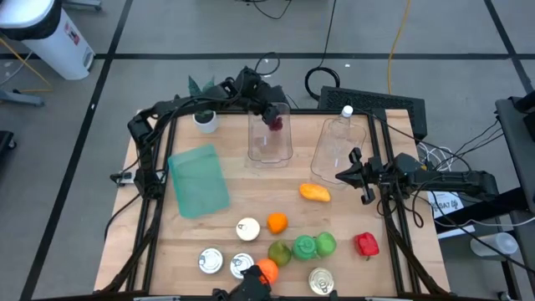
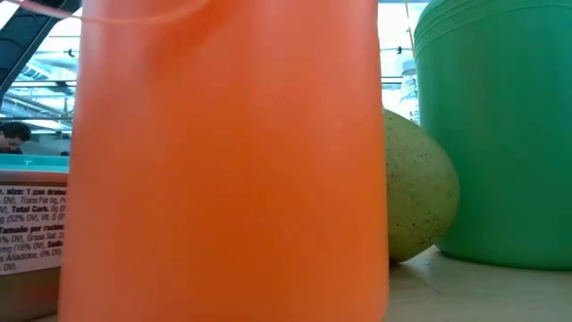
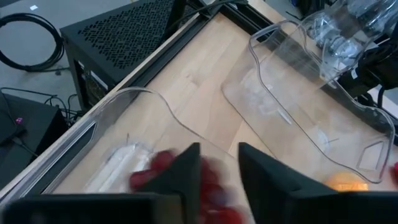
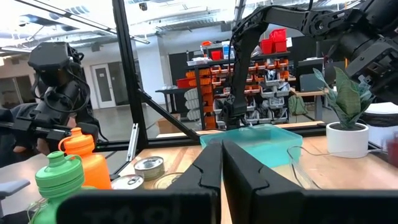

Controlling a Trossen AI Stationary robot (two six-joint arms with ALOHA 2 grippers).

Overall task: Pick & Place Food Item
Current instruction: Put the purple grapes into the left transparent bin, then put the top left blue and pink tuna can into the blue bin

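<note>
The left gripper (image 1: 273, 119) hangs over the clear container (image 1: 270, 138) near the desk's (image 1: 242, 201) far edge, about midway along it. A red food item (image 1: 275, 124) sits right at its fingertips, above or inside that container; in the left wrist view the fingers (image 3: 186, 171) stand slightly apart with the red item (image 3: 163, 167) blurred beside and beneath them, and I cannot tell whether the jaws grip it or have let go. A green bin (image 1: 199, 179) lies toward the desk's left edge, a potted plant (image 1: 205, 117) near the far left corner. The right gripper (image 1: 355, 174) rests near the right edge, beside a second clear container (image 1: 338, 144), jaws together and empty. A yellow mango (image 1: 314, 192) lies just beside it, toward the desk's middle.
</note>
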